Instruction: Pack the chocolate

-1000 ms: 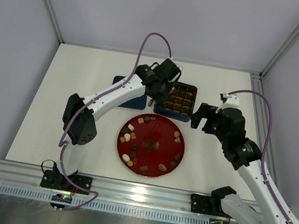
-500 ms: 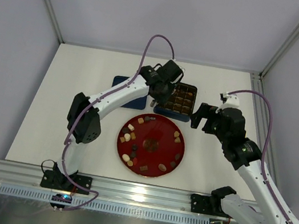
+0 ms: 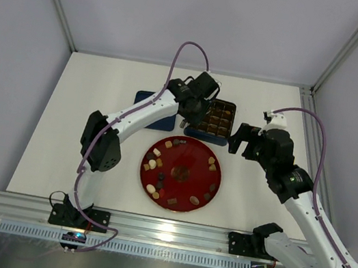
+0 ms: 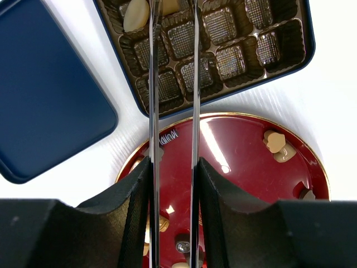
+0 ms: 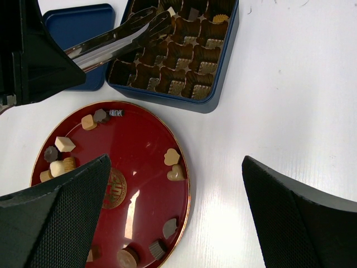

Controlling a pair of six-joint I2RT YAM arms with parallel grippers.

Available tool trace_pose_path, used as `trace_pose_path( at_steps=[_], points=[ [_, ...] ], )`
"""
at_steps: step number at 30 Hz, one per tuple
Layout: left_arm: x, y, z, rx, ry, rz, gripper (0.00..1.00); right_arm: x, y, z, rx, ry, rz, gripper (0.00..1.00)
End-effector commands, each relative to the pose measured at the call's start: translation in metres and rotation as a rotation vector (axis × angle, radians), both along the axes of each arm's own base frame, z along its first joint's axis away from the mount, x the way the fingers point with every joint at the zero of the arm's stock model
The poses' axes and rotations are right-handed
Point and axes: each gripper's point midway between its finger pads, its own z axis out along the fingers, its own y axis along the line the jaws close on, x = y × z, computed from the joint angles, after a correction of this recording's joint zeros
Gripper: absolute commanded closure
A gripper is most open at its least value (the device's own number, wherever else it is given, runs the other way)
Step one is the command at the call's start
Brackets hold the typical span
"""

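Several small chocolate pieces [image 3: 154, 163], brown, tan and cream, lie round the rim of the red plate [image 3: 192, 157]. A few more sit in the far cells of the dark blue tin [image 3: 229, 125], such as a cream oval piece [image 4: 136, 14]. My left gripper [image 3: 195, 102] is shut on long metal tongs [image 4: 153, 84]. The tongs reach over the tin's left cells [image 5: 117, 36], and their tips are cut off in the left wrist view. My right gripper [image 3: 240, 139] is open and empty, beside the tin's right edge and above the plate's right rim [image 5: 176, 167].
The tin's blue lid [image 3: 143, 100] lies flat to the left of the tin; it also shows in the left wrist view [image 4: 50, 84]. The plate has a gold centre emblem [image 3: 181, 173]. An aluminium rail [image 3: 149, 226] runs along the near table edge.
My left gripper with the tongs has barely moved over the tin, then held still. The right arm has not moved.
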Motion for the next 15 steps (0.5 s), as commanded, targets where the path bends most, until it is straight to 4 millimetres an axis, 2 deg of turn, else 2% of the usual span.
trace_pose_path(
  at_steps=[1,8,15],
  points=[
    [0.008,-0.005,0.027,-0.054,-0.062,-0.004,0.63,0.004,0.0,0.018,0.015,-0.058,-0.005,0.0],
    [0.007,-0.004,0.034,-0.063,-0.072,-0.004,0.63,0.005,0.0,0.017,0.013,-0.055,-0.005,0.0],
    [0.006,-0.001,0.064,-0.113,-0.127,0.006,0.63,0.005,0.0,0.019,0.016,-0.06,-0.002,0.0]
  ],
)
